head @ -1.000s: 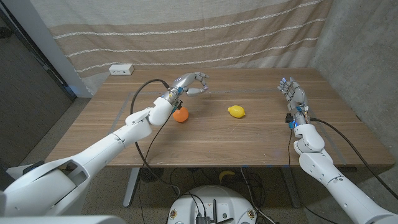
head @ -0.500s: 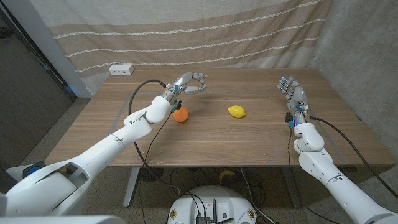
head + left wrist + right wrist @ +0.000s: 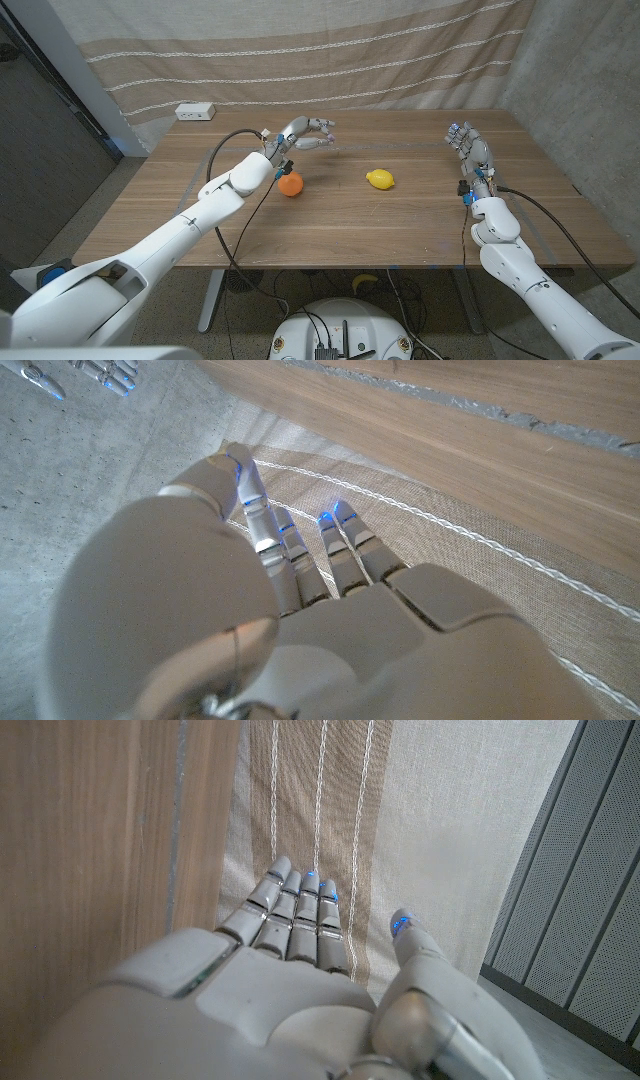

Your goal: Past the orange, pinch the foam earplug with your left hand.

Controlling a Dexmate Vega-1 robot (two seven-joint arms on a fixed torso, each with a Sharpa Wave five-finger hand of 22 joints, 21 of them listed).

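Left hand is still just beyond the orange, any earplug at its fingertips too small to make out.

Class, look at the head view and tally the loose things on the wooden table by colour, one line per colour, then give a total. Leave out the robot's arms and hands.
Orange: 1, the orange
Yellow: 1, the lemon
White: 1, the power strip at the far edge
Total: 3
An earplug is too small to make out, so it is not counted.
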